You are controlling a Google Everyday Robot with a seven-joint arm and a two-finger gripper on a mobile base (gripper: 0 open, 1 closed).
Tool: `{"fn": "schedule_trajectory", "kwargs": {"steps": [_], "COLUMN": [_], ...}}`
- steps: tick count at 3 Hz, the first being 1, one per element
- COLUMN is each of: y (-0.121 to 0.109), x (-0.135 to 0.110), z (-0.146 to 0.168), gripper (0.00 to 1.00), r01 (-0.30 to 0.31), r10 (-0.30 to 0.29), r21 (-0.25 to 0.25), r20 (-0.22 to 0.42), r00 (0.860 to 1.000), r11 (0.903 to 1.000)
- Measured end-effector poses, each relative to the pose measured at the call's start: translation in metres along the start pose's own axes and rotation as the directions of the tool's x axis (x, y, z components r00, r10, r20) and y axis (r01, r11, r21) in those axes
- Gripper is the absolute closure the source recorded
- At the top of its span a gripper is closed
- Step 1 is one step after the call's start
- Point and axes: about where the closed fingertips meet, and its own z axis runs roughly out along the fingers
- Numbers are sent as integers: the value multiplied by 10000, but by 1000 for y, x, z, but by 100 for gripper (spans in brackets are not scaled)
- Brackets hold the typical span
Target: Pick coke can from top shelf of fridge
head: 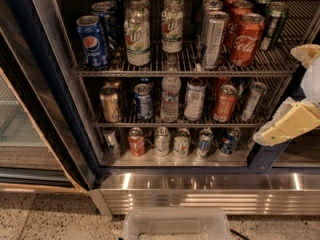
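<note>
The fridge [55, 99] stands open, with a dark frame and a ribbed steel base [200, 196]. On its top shelf [175, 72], a wire rack with a flat front rail, a row of red coke cans runs back at the right. The front coke can [246, 40] stands upright at the rail, beside a tall silver can [214, 38] on its left. My gripper [295, 119], cream and white, hangs at the right edge of the view. It is outside the fridge, to the right of and below the coke can, and touches nothing.
A blue Pepsi can [93, 41], two green-label drinks [137, 36] and a dark can [274, 25] share the top shelf. Lower racks [175, 120] hold more cans and bottles. The glass door [20, 134] stands open at left. A clear plastic bin [175, 225] sits on the floor.
</note>
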Motion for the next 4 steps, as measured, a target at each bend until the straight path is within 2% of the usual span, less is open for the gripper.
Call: {"fn": "schedule_trajectory", "kwargs": {"steps": [1,2,3,4], "y": [0,-7,-28,-50], "x": [0,-2,-9,-23], "z": [0,12,21,24], "gripper": [0,0,0,0], "r01": [0,-551,-1255,-1510], "r10": [0,548,1180,1239], "r21": [0,159,692,1322], "r20": [0,227,1039,1936], "r00": [10000,9982,9876,9732], "r11": [10000,9984,9897,9796]}}
